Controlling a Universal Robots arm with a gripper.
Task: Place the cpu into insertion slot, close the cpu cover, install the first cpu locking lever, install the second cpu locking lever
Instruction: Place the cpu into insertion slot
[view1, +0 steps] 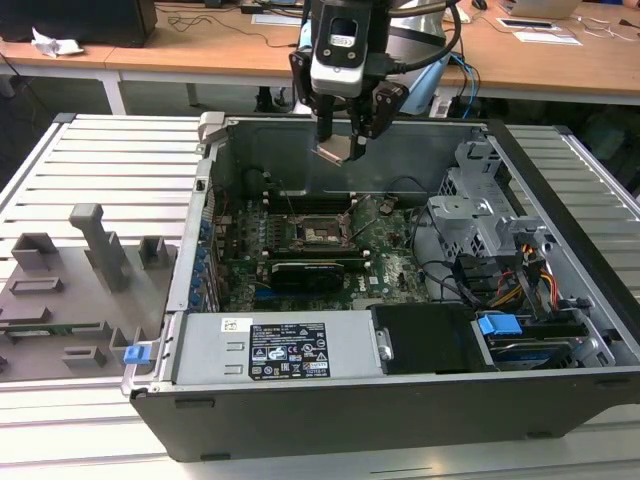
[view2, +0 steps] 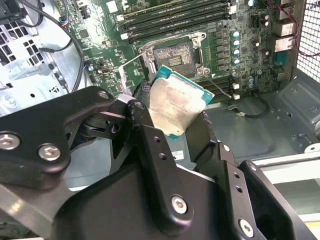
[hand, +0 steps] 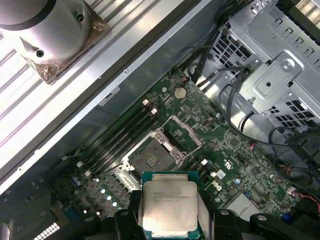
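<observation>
**CPU HELD ABOVE OPEN SOCKET**

The hand (view1: 340, 142) hangs inside the open computer case (view1: 400, 410), near the case's far wall in the exterior view. Its two black fingers (view2: 145, 107) are closed on opposite edges of the cpu (hand: 169, 207), which is clear of the board. The second wrist view shows the chip's tan underside; the first wrist view shows its silvery-grey top face.

The insertion slot (hand: 150, 161) sits on the green motherboard (view1: 395, 270), below the chip and apart from it. The socket is uncovered and holds no chip. The cpu cover (hand: 187, 131) is swung up and away from the slot, along one of its sides.

A long black expansion card (view1: 310, 272) lies just beside the slot, on the side toward the power supply (view1: 280, 350). The case rests on the slatted grey worktop (view1: 100, 160).
</observation>
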